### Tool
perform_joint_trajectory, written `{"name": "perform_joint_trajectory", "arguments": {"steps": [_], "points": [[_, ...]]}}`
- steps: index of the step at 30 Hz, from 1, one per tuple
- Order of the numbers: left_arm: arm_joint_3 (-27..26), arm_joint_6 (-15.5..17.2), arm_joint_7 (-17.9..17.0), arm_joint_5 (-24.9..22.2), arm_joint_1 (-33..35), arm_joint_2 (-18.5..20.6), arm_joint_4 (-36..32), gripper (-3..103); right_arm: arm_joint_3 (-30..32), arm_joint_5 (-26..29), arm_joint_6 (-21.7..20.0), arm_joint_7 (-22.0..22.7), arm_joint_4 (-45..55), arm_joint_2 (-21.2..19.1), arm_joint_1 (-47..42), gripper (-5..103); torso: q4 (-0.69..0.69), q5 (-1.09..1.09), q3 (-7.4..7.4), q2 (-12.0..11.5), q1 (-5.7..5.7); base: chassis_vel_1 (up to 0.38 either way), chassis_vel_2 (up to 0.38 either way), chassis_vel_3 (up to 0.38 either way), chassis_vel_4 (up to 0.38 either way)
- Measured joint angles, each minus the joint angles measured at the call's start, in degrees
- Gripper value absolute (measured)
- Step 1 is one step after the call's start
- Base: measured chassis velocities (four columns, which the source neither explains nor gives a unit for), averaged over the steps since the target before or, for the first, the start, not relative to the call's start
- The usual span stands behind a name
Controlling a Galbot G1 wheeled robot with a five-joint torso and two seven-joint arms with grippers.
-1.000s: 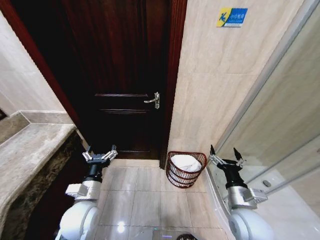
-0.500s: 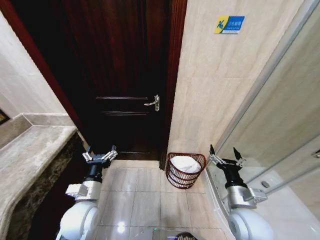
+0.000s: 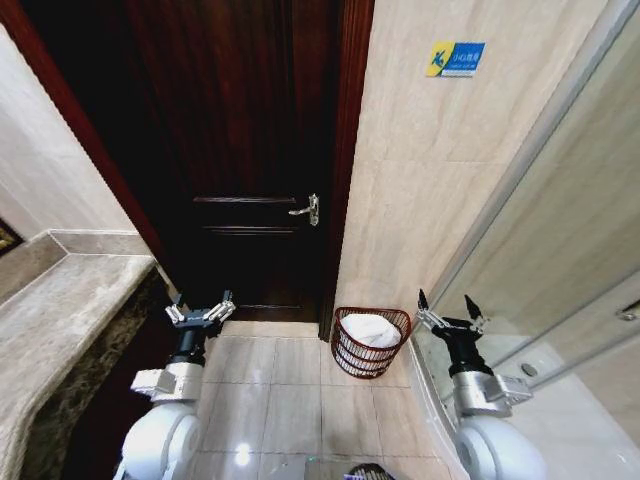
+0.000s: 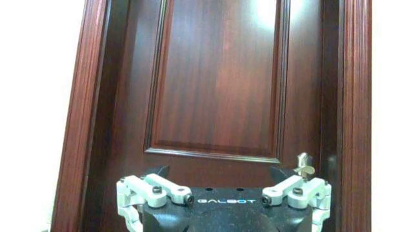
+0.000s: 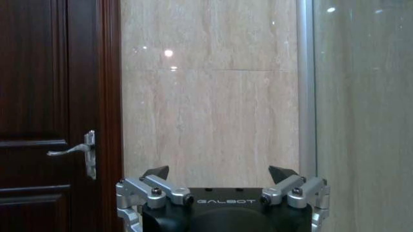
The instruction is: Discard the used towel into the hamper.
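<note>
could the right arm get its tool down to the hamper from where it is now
Probably yes. The hamper stands on open floor tile just inside of the right tool, which is open and empty, with nothing between them. A white towel already lies inside.

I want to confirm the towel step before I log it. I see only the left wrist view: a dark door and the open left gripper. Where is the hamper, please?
Observer: The hamper stands on the floor against the tiled wall, just right of the door frame.
Operator: Is something inside it?
Observer: Yes, a white towel lies in it.
Operator: And the right gripper?
Observer: The right gripper is open and empty, raised to the right of the hamper.
</note>
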Motion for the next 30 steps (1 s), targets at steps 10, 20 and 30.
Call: {"name": "perform_joint_trajectory", "arguments": {"steps": [10,20,30], "points": [[0.2,-0.6,0.1,0.7,-0.1,0.0,0.1,100,0.1,0.1,-0.2,0.2,0.3,-0.1,-0.3,100,0.00,0.00,-0.16,-0.3,-0.13,0.000,0.000,0.000,0.000],[-0.2,-0.7,0.1,0.6,0.0,0.3,0.1,100,-0.1,0.0,-3.0,-0.4,1.3,0.4,-0.6,100,0.00,0.00,-0.30,-0.6,-0.24,0.000,0.000,0.000,0.000],[-0.5,-0.7,0.1,-0.4,-0.9,-1.2,1.3,100,-0.6,-1.0,-2.5,-0.2,0.4,0.7,-1.5,100,0.00,-0.01,-0.38,-0.7,-0.31,0.036,-0.027,-0.030,0.039]]}}
